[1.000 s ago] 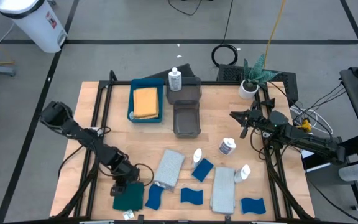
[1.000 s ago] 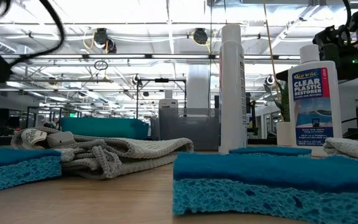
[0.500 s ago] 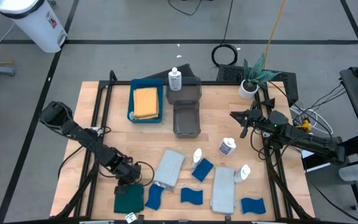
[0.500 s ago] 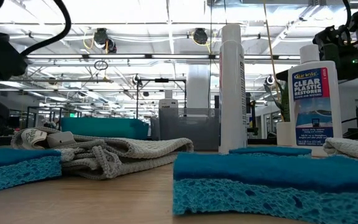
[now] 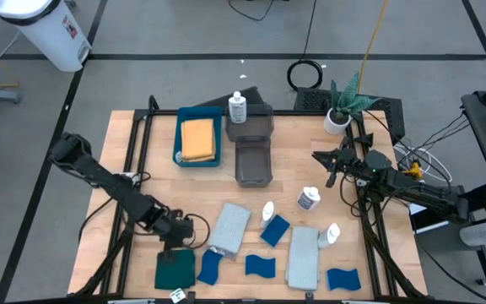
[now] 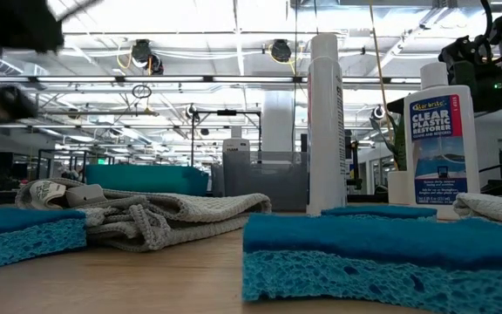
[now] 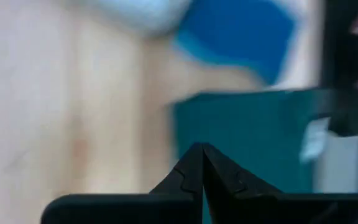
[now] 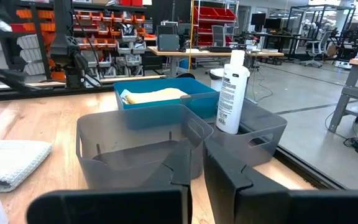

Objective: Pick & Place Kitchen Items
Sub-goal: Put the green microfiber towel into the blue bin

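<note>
The left hand, fingers together, hovers just beyond the far edge of the dark green cloth at the table's near left; the cloth probably lies free. The right hand, also together, waits far right.

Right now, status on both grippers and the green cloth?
Left gripper shut, empty, just above green cloth. Right gripper near-shut, idle by the plant. Cloth flat at table's front edge, blue sponge touching it.
</note>
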`<control>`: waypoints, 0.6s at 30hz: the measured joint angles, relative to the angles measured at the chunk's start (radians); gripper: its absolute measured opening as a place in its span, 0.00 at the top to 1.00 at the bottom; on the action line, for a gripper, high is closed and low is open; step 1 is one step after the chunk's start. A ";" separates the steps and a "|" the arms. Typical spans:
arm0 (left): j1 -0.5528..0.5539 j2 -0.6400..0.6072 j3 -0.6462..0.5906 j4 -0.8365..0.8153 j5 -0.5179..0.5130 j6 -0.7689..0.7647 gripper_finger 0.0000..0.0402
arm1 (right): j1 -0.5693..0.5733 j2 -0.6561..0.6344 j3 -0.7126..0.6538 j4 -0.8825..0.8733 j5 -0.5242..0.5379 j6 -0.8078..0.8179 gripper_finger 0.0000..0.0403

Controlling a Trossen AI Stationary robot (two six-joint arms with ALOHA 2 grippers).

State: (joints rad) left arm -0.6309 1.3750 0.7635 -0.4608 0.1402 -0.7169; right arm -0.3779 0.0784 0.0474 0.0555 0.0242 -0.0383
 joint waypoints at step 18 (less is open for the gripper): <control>-0.168 0.245 0.018 0.194 0.042 -0.181 0.96 | 0.000 0.000 0.000 0.000 0.000 0.000 0.95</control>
State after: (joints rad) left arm -0.7992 1.6200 0.7811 -0.2670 0.1825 -0.8982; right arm -0.3782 0.0784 0.0471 0.0555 0.0242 -0.0383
